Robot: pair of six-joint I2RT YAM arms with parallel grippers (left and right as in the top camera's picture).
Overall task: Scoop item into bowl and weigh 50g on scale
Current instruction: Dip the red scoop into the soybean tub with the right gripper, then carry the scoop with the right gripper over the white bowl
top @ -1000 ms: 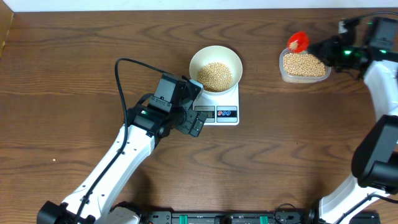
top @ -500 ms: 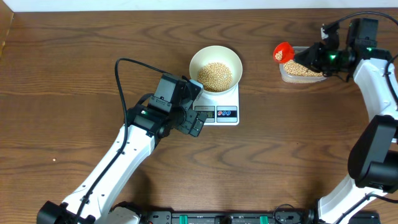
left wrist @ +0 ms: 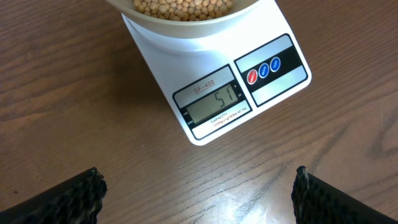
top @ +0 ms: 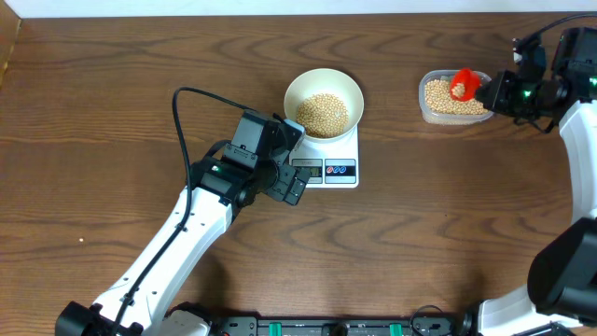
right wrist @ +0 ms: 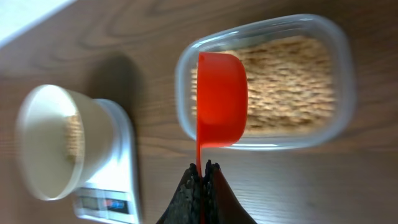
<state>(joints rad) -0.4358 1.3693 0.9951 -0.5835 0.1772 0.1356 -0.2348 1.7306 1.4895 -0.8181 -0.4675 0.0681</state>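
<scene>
Stretching the left arm point(top: 187, 233) from 7 o'clock of the surface point(top: 112, 112) up toward 1 o'clock, with the wrist angled down at the scale. Spreading the left hand point(top: 293, 161) fully wide, gripping nothing and touching nothing. Framing only bare wood between the two black fingertips point(left wrist: 81, 196) in the left wrist view. Hanging that hand just beside the scale point(left wrist: 158, 53), at 9 o'clock of its display end.

Lying flat at the middle of the surface as a white rectangle, with its length running 6 to 12 o'clock and its far end hidden under the bowl. Facing the front strip toward 6 o'clock. Showing 51 on the grey display point(left wrist: 212, 102), with red and blue buttons point(left wrist: 263, 70) at 3 o'clock of it. Carrying the bowl point(top: 291, 93) upright on the 12 o'clock part of the platform, mouth up, with a heap of beans point(top: 323, 113) inside.

Reaching the right arm point(top: 580, 140) from 4 o'clock up the edge to 2 o'clock, then bending in toward 9 o'clock. Pinching the right hand point(right wrist: 203, 169) fully closed on the thin handle of the red scoop point(right wrist: 221, 99). Pointing the scoop's long axis 3 to 9 o'clock, with the handle at the hand and the cup toward 9 o'clock. Hanging the cup, rolled onto its side, above the clear container point(top: 425, 110). Resting that container well apart from the scale at 2 o'clock of the surface, long axis 9 to 3 o'clock, filled with more beans.
</scene>
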